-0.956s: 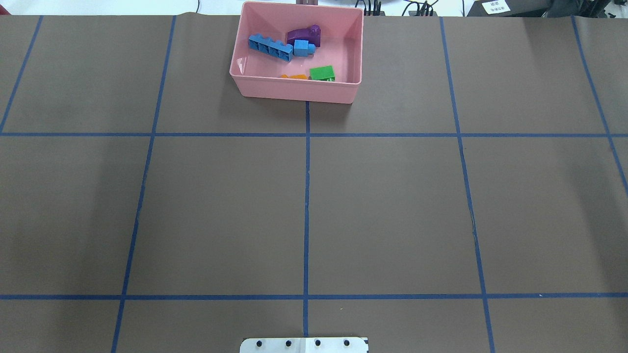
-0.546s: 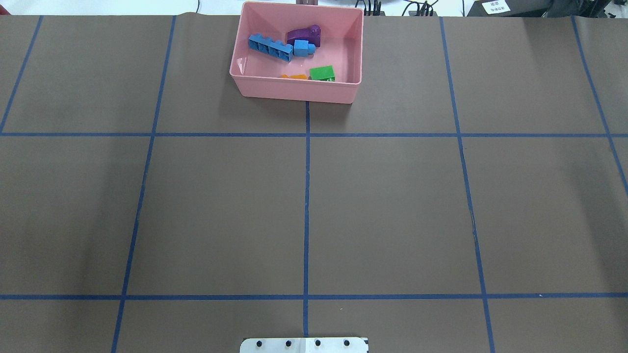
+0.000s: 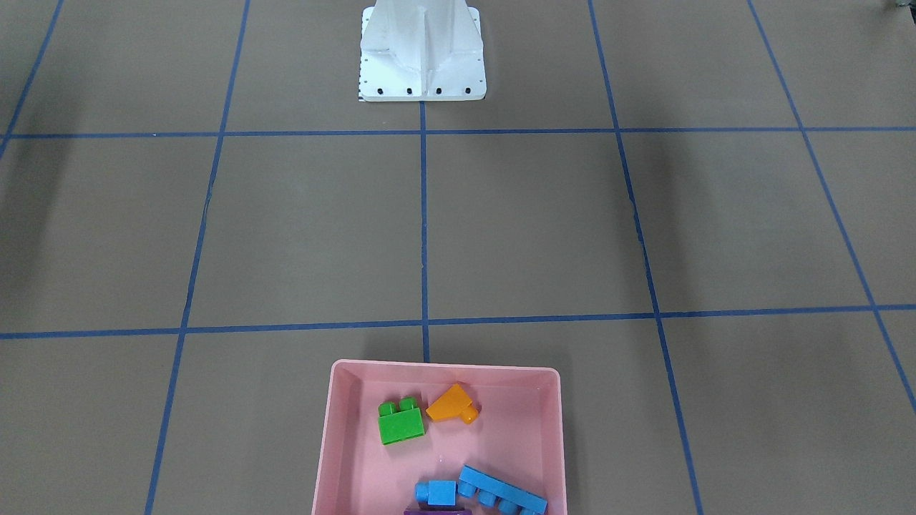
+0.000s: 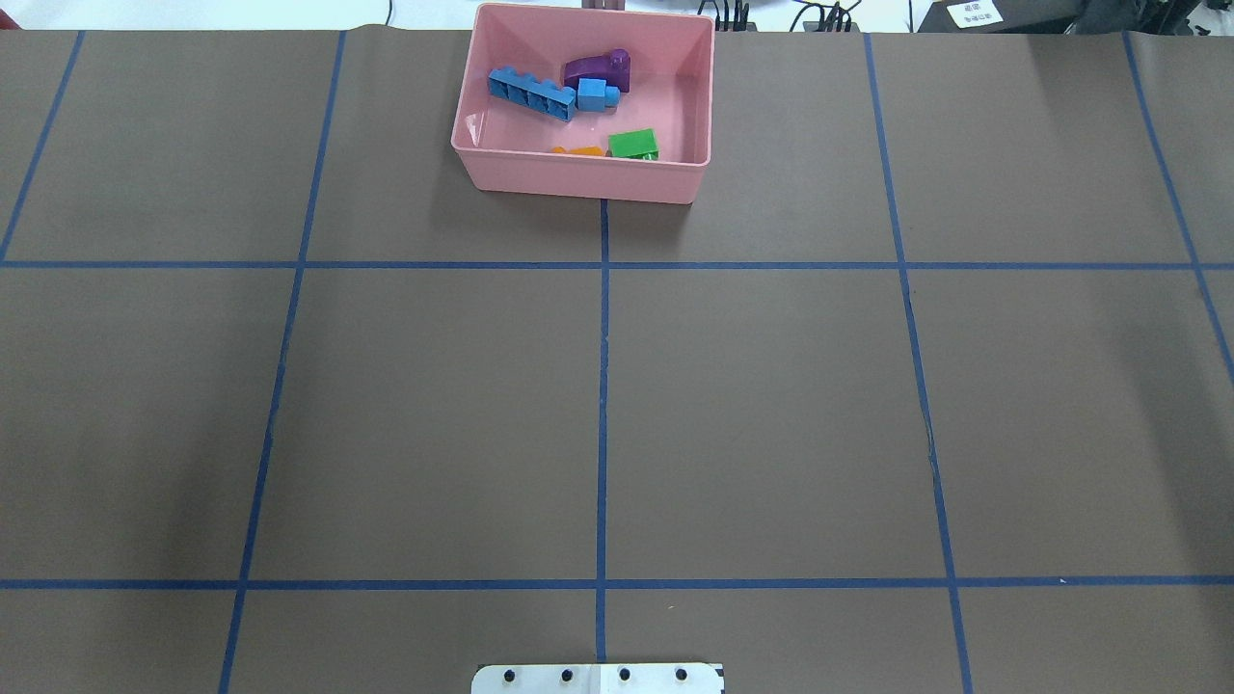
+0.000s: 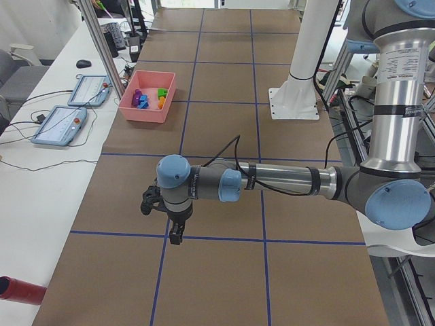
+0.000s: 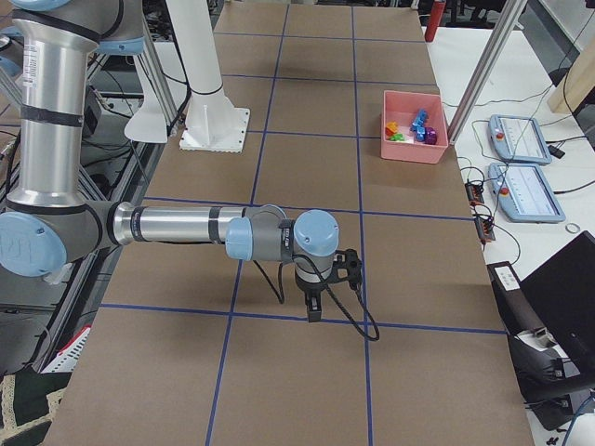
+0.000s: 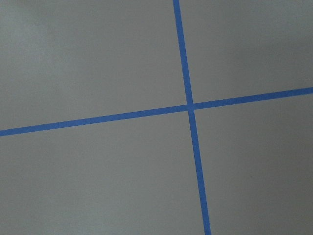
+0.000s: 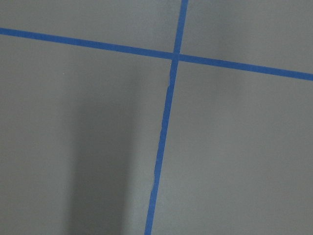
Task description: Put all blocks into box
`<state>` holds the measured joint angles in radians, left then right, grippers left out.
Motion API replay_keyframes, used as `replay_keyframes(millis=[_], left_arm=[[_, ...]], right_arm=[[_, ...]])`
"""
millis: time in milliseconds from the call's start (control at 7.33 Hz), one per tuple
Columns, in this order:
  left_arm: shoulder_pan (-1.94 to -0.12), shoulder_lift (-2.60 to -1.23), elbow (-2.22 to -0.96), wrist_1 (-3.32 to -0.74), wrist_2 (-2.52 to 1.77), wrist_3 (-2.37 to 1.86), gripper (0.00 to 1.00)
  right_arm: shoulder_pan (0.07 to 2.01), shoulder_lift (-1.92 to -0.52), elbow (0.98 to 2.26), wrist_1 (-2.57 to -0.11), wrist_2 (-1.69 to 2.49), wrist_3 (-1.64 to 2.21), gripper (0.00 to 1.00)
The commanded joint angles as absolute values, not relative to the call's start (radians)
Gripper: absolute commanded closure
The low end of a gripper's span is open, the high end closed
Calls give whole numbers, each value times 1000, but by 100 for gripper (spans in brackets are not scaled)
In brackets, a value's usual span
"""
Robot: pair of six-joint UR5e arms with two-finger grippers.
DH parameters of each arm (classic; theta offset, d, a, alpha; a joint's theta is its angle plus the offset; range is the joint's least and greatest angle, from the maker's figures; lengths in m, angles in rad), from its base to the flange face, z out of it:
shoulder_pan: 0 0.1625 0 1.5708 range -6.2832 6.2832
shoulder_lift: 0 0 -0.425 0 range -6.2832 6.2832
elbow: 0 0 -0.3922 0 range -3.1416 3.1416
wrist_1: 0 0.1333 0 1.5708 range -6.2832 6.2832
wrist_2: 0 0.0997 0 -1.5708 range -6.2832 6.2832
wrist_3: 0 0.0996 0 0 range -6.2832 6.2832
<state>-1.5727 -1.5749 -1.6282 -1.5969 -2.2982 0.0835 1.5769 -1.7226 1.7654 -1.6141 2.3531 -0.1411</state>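
- Fingers are showing only in the side views, so whether the left fingers (image 5: 175,236) or the right fingers (image 6: 313,313) are open or closed cannot be told.
- Five blocks are lying in the pink box (image 4: 578,185): long blue bar (image 4: 530,93), blue cube (image 4: 596,95), purple block (image 4: 600,69), green block (image 4: 633,144) and orange block (image 4: 578,150).
- That box is sitting midway along the far edge of the tabletop (image 4: 771,405).

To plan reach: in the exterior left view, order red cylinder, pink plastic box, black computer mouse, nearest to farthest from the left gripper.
1. Red cylinder, bottom-left corner.
2. Pink plastic box, on the table.
3. Black computer mouse, white desk beyond.
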Motion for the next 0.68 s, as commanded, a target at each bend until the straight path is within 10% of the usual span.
replay_keyframes(millis=[0, 546], left_arm=[[-1572, -1575, -1628, -1606, -2299, 83, 0], [-1572, -1575, -1626, -1606, -2296, 80, 0]], right_arm=[[1577, -1720, 1764, -1615, 2353, -141, 0], [1578, -1720, 1760, -1615, 2353, -141, 0]])
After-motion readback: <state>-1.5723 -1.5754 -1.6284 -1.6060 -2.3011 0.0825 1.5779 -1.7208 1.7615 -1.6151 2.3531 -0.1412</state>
